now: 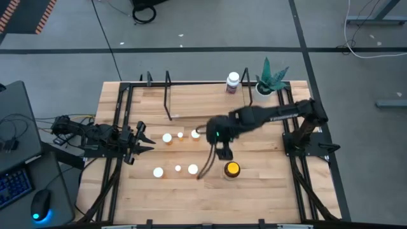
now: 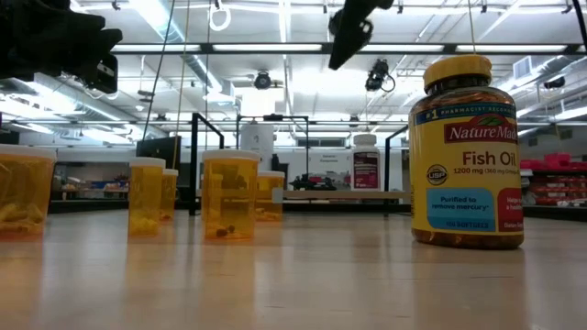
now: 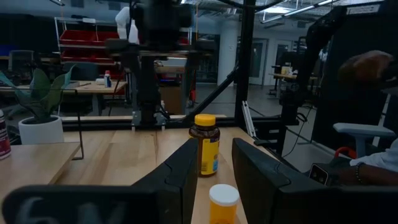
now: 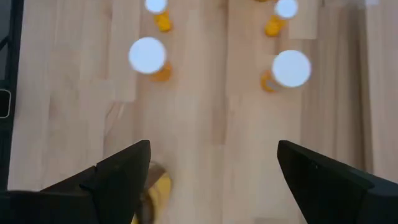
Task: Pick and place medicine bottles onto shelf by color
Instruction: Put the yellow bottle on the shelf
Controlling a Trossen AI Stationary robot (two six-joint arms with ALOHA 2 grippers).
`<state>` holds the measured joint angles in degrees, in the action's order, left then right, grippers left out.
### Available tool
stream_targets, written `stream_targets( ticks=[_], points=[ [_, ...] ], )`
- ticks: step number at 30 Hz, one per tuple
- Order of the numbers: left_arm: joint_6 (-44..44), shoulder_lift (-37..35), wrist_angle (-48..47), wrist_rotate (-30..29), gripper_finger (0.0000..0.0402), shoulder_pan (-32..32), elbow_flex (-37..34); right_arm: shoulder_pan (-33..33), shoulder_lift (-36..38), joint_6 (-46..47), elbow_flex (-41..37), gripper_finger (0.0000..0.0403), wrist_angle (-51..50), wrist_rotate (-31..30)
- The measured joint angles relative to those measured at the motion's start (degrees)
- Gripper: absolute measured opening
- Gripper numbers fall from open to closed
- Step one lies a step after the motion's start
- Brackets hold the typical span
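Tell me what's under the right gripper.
Bare tabletop lies between the open right gripper's fingers. The amber bottle's yellow label peeks out beside one finger; its lid is hidden.

Yellow-lidded dark amber bottle point(image 4: 155, 190) mostly hidden behind the right gripper's black finger point(image 4: 121, 171); lower part cropped.

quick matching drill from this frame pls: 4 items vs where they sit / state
Items:
1. fish oil bottle
2. white bottle
3. right end effector
4. left end effector

Places/states:
A. table's left side, open, idle
B. table's far edge, beside the potted plant
C. open above the table, next to the yellow-lidded bottle
D. near side of the table, upright, untouched

Pairs: 1-D, 2-B, 3-C, 4-A
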<state>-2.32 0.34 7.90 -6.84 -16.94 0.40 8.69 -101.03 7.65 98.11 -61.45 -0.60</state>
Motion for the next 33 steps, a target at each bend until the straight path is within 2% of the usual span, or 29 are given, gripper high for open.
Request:
stream_targets(
  ticks=[6,13,26,33],
  points=[
    [0.0,0.0,0.0,0.0,0.0107,0.0,0.0,7.2,-0.1,6.6,-6.6,0.036,5.0,-1.3],
    [0.0,0.0,0.0,0.0,0.0107,0.0,0.0,11.2,-0.1,12.5,-13.2,0.036,9.6,-3.1],
    [0.0,0.0,0.0,0.0,0.0107,0.0,0.0,12.7,-0.1,22.7,-19.6,0.036,13.3,-4.3],
    [0.0,0.0,0.0,0.0,0.0107,0.0,0.0,12.8,-0.1,27.3,-23.1,0.036,13.9,-2.5]
  ],
)
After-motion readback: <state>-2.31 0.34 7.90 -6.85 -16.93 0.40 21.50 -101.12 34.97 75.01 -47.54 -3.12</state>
